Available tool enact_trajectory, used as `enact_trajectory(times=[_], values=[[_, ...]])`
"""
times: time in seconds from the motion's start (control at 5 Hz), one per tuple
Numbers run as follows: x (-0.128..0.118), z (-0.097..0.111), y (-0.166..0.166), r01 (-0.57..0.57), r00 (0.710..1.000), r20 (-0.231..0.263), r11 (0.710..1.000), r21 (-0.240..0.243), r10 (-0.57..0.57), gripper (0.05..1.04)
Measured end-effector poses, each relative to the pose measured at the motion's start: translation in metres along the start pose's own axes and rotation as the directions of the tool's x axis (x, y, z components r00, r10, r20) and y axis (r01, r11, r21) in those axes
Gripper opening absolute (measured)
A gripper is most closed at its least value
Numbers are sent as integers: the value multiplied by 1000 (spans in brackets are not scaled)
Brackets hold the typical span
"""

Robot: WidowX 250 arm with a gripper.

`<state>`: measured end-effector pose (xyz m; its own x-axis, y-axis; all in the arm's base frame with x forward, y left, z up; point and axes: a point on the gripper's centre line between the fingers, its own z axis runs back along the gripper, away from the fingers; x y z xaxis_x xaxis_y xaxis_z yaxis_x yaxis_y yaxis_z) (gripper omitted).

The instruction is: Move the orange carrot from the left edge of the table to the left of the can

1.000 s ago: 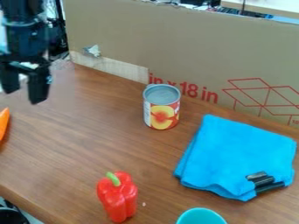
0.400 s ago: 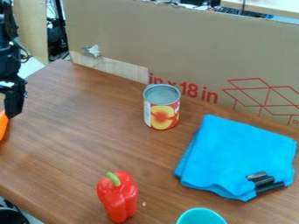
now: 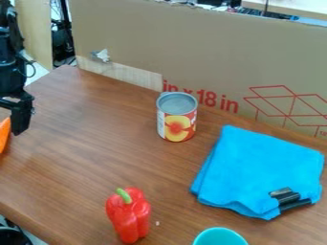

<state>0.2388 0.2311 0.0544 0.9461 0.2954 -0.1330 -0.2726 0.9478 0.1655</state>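
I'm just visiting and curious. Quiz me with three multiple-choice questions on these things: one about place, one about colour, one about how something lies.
1. Where is the can?
A) Between the cardboard and the pepper
B) Lower right corner
C) Upper right corner

2. What colour is the pepper's stem?
A) Black
B) White
C) Green

3. How is the blue cloth arranged?
A) Rolled up
B) Folded
C) Hung up

1: A, with cardboard behind it and pepper nearer the camera.
2: C, green against red flesh.
3: B, layered edges show on its left side.
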Motion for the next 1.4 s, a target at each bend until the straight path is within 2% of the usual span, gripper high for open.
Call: enact_trajectory(times=[0.4, 0.6, 1.0, 1.2, 1.4], values=[[4, -8, 2, -37, 999, -13, 999, -8, 37, 996], [-1, -10, 12, -86, 996, -25, 996, -12, 86, 996], [1, -11, 11, -80, 997, -11, 996, -23, 80, 996], [1, -18, 13, -83, 996, -13, 996, -34, 83, 996], [0, -25, 18, -118, 992, -41, 992, -42, 116, 996]])
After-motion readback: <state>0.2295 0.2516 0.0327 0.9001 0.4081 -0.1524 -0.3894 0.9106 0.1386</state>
